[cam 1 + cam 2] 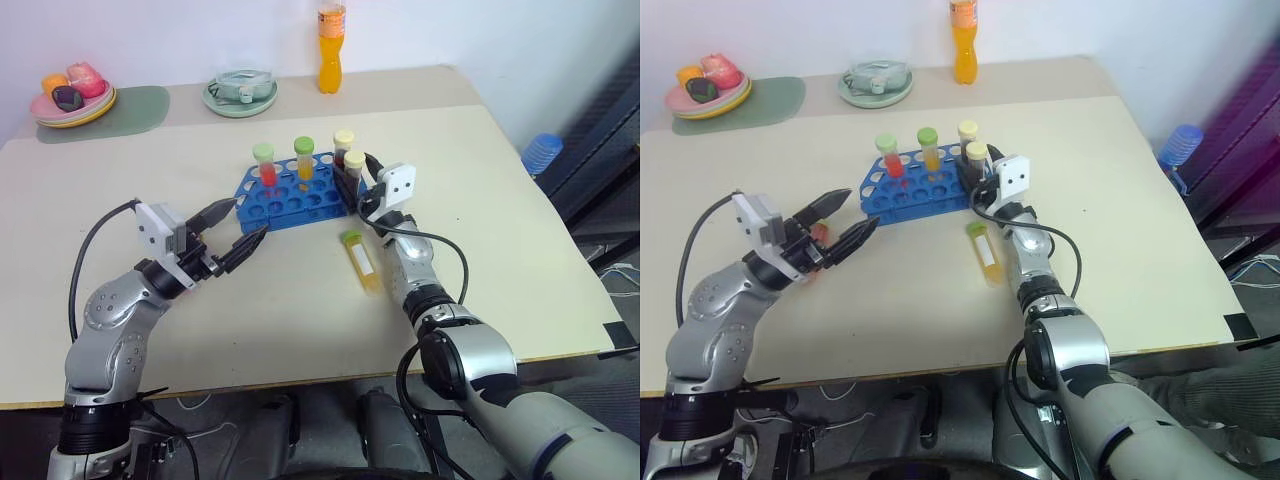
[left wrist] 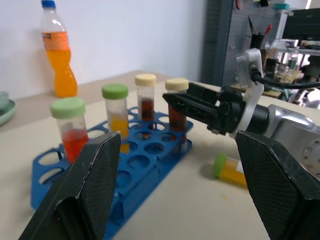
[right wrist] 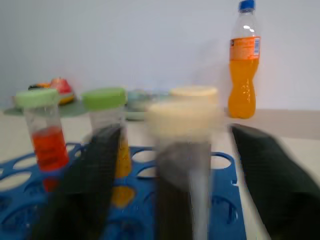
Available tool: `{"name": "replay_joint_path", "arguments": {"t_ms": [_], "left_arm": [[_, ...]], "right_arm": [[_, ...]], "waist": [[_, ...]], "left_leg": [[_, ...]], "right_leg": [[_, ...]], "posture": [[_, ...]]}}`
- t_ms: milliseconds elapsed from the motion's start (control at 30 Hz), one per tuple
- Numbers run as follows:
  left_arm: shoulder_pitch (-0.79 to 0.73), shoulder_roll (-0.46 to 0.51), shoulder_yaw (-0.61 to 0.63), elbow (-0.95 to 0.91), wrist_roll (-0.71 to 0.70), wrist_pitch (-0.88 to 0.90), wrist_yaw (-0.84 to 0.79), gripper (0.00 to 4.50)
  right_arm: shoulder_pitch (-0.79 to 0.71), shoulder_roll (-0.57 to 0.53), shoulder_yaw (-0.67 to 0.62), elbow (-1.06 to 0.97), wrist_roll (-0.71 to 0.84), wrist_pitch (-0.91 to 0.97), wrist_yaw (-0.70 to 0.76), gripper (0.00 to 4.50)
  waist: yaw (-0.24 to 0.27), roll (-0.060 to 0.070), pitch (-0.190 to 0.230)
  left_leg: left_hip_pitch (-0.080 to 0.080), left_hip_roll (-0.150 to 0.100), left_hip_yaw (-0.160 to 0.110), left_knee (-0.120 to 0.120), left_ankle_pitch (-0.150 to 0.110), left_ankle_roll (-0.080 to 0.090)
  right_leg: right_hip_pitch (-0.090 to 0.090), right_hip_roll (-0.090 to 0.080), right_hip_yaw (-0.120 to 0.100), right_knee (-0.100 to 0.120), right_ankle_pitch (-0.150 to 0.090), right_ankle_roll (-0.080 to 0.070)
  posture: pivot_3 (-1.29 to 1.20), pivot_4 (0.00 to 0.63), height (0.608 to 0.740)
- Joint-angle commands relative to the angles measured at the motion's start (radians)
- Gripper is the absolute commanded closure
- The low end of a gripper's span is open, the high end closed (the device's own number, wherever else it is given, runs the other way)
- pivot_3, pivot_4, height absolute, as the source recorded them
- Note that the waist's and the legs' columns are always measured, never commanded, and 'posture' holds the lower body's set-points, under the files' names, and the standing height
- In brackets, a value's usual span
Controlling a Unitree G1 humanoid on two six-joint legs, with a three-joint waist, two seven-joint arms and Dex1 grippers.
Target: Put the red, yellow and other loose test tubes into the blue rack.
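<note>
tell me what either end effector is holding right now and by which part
Nothing is held. The right end effector stands open around a dark tube in the blue rack; the left end effector is open, empty.

the right end effector (image 3: pixel 170 165) and the cream-capped tube (image 3: pixel 182 165) between its fingers are blurred, and the blue rack (image 3: pixel 225 210) is cut off.

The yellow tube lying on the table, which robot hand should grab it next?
Probably the right hand. It sits open at the blue rack, and the yellow tube lies on the table just beside that arm. The left hand, also open, hovers farther off, across from the rack.
</note>
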Motion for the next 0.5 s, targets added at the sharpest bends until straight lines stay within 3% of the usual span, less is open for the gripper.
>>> {"name": "replay_joint_path", "arguments": {"t_ms": [33,167,333,400,500], "left_arm": [[0.003,0.003,0.025,0.002,-0.007,-0.045,-0.019,0.77],[0.004,-0.001,0.023,0.038,-0.004,-0.075,-0.041,0.77],[0.02,-0.011,0.022,0.114,0.003,-0.144,-0.098,0.77],[0.022,-0.012,0.022,0.151,0.006,-0.173,-0.127,0.77],[0.016,-0.015,0.024,0.203,0.007,-0.208,-0.157,0.77]], "right_arm": [[0.001,-0.027,0.028,-0.048,-0.042,-0.038,-0.016,0.36],[0.023,-0.051,0.045,-0.107,-0.039,-0.05,0.039,0.36],[0.128,-0.125,0.091,-0.387,-0.089,0.05,0.02,0.36],[0.207,-0.177,0.101,-0.576,-0.119,0.172,0.009,0.36],[0.324,-0.255,0.118,-0.892,-0.035,0.497,0.104,0.36]], "waist": [[0.001,0.0,0.0],[0.001,0.0,0.0],[0.003,0.0,0.0],[0.008,0.0,0.0],[0.021,0.0,0.0]], "left_leg": [[0.0,0.0,0.0,0.0,0.0,0.0],[0.0,0.0,0.0,0.0,0.0,0.0],[0.0,0.0,0.0,0.0,0.0,0.0],[0.0,0.0,0.0,0.0,0.0,0.001],[0.0,0.0,0.0,0.0,-0.002,0.004]], "right_leg": [[0.0,0.0,0.0,0.0,0.0,0.0],[0.0,0.0,0.0,0.0,0.0,0.0],[0.0,0.0,0.0,0.0,0.0,0.0],[0.0,0.0,0.0,0.0,0.0,0.0],[0.0,0.0,0.0,0.0,0.0,0.0]], "posture": [[0.0,0.15,0.74],[0.0,0.15,0.74],[0.0,0.15,0.74],[0.0,0.15,0.74],[0.0,0.15,0.74]]}}
